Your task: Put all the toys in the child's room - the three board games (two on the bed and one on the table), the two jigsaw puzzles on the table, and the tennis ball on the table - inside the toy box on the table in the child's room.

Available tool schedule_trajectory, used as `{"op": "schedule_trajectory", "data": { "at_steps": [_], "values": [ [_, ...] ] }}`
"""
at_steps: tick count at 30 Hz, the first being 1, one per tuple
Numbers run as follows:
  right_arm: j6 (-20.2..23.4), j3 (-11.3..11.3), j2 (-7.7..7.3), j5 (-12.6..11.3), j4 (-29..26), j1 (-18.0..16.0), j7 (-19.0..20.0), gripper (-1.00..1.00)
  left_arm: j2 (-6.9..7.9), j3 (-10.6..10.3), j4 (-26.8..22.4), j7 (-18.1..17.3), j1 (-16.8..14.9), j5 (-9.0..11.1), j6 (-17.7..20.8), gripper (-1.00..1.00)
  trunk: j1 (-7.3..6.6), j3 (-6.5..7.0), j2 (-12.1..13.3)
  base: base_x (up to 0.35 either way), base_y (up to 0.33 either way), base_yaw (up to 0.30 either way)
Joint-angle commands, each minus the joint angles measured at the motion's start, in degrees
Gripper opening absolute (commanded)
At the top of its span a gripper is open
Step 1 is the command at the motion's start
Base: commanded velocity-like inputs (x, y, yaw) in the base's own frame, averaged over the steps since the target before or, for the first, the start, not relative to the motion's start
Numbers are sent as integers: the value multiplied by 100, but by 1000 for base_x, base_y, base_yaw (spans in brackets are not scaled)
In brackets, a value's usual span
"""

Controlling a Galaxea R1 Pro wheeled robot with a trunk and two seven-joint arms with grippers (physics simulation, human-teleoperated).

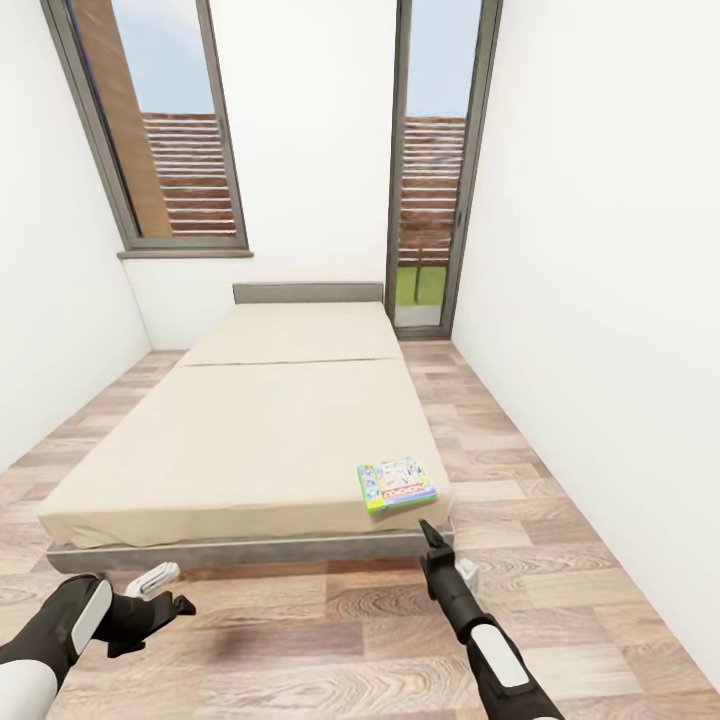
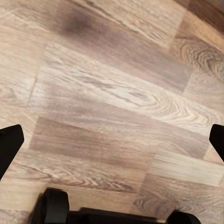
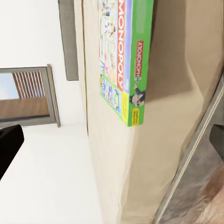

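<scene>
Board game [image 1: 397,484] on the bed [image 1: 250,430], near-right corner, flat on the mattress.
Right gripper [image 1: 432,533] sits just short of that corner, fingers apart, holding nothing; left gripper [image 1: 165,594] hangs over the floor, fingers apart. Advise sliding the box partly off the edge, then pinching the overhang.

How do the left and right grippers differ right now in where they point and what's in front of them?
The right gripper reaches up toward the bed's near corner, just below the green and white board game; the left gripper sits low and aims at bare wood floor. The right wrist view faces the game; the left faces floorboards. Both are open and empty.
</scene>
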Motion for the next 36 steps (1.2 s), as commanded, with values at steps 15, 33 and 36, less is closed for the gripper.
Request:
{"op": "schedule_trajectory", "data": {
  "at_steps": [15, 33, 36],
  "values": [
    [59, -118, 6, -55, 0, -4, 16, 100, 8, 24, -3, -26, -5, -13, 36, 100, 110, -96, -204, 0, 0, 0],
    [59, -120, 6, -285, 17, -161, 7, 100, -1, 12, -3, -29, -4, -4, 32, 100, 110, -96, -204, 81, 29, 0],
    [59, -122, 6, -291, 18, -162, 7, 100, -1, 12, -3, -32, -5, -4, 28, 100, 110, -96, -204, 190, 43, 0]
  ]
}}
